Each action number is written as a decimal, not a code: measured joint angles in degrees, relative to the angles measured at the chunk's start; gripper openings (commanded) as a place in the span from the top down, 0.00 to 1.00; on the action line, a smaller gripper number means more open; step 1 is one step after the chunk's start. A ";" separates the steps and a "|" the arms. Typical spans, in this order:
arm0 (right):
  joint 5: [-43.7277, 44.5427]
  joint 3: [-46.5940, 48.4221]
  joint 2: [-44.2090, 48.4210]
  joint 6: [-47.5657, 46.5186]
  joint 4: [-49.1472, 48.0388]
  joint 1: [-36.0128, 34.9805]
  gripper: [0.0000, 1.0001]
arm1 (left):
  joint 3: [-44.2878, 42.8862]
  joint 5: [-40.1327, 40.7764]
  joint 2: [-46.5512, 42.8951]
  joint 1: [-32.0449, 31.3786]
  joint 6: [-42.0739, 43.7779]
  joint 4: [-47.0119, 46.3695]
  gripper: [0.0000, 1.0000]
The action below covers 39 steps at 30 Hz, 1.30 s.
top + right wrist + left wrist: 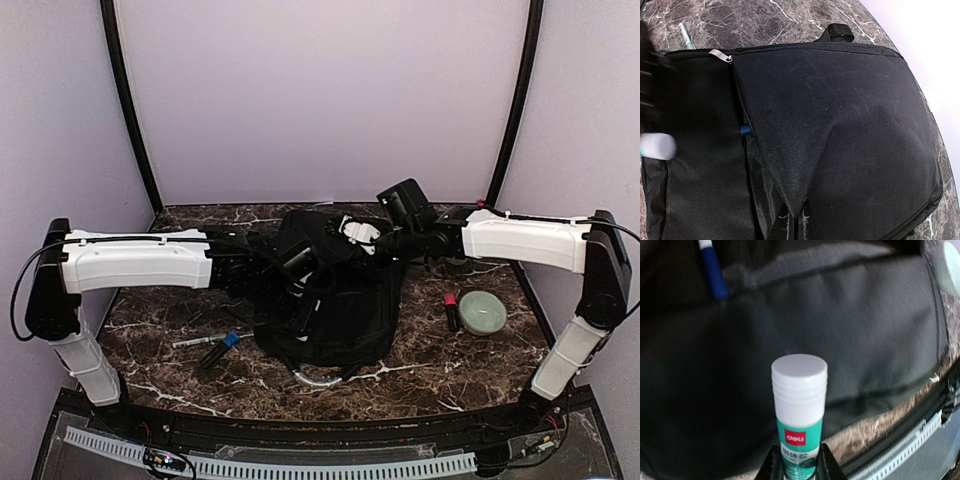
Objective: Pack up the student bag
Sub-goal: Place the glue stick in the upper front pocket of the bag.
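Dark brown marble table [420,370] with white veins is enclosed by pale lilac walls [320,90]; black poles [130,110] are seen at the back corners. The student bag [335,300] is laid flat at the table's middle, between both arms, and a blue pen tip [746,130] is seen at its zip seam. A white-capped glue stick [799,410] is clamped at its base by the left gripper [799,467], above the bag fabric. The right gripper [362,238] is held over the bag's far edge; its opening cannot be told. A green bowl [482,312] and a small red-tipped tube [452,312] are set right of the bag, and pens [215,350] left of it.
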<state>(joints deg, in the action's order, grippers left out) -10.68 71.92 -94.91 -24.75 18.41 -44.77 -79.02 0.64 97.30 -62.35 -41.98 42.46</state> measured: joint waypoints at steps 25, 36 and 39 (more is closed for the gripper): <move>-0.11 -0.02 0.31 2.34 0.13 1.44 1.00 | -15.13 6.10 18.36 11.08 4.59 -12.52 0.68; -0.17 -0.04 0.31 2.12 0.22 1.33 1.00 | -9.66 10.25 13.60 8.09 2.67 -12.81 0.67; -0.24 -0.04 0.31 2.12 0.26 1.33 1.00 | -6.93 11.91 10.10 6.38 1.33 -12.85 0.91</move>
<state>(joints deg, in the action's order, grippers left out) -10.92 71.88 -94.61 -22.63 18.68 -43.44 -85.95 12.56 107.39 -55.96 -40.64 29.61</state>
